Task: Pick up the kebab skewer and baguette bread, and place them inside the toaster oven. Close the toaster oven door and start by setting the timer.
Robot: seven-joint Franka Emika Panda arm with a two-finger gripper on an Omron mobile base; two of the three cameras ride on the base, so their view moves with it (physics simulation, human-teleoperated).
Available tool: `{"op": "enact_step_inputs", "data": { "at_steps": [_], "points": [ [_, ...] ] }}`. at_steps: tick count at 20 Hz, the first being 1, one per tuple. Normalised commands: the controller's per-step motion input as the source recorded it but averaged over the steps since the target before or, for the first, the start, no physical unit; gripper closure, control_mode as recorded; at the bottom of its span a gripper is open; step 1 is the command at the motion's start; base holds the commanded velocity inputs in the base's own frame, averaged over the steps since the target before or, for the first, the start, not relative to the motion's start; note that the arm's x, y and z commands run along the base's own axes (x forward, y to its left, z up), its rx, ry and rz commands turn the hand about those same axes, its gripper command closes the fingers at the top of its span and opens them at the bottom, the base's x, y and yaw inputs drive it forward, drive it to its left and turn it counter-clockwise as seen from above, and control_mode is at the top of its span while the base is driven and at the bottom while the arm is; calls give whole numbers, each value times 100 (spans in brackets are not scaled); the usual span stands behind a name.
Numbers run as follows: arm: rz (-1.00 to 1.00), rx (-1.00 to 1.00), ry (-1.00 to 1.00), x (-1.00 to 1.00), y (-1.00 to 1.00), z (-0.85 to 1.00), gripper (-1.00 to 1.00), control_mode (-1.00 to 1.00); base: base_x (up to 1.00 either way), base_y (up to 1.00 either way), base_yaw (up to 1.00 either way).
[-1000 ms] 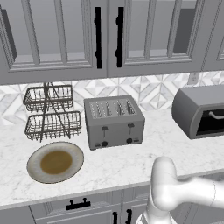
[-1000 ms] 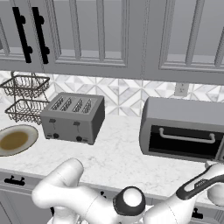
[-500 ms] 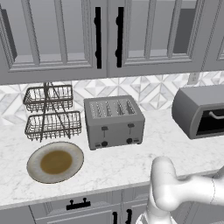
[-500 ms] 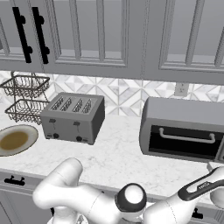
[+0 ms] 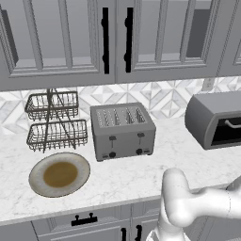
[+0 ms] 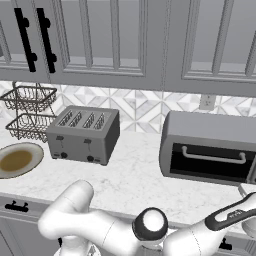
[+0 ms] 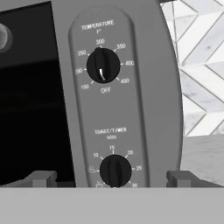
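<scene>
- Marble counter [image 6: 135, 180] carries the toaster oven [image 6: 207, 147] at its right end, door [image 6: 210, 162] shut.
- We hold our gripper [image 7: 113, 178] spread wide, empty, straddling the timer knob [image 7: 115, 170].
- We judge that knob small, rigid, probably slick; pinch its raised ridge squarely.

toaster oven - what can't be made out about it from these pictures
- Contents: the toaster oven door glass is dark in the right base view; skewer or baguette inside cannot be seen.
- Left base view: the picture edge cuts off the oven's right side.
- Hand view: the timer knob scale is cut off below; its setting is unclear.
</scene>
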Motion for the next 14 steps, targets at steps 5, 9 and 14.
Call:
{"op": "enact_step_inputs", "data": {
  "at_steps": [5,9,14],
  "points": [
    [0,0,0,2,2,2,-100,-100,0,0,0],
    [0,0,0,4,0,-2,-100,-100,0,0,0],
    [0,0,0,18,0,0,-100,-100,0,0,0]
  ]
}}
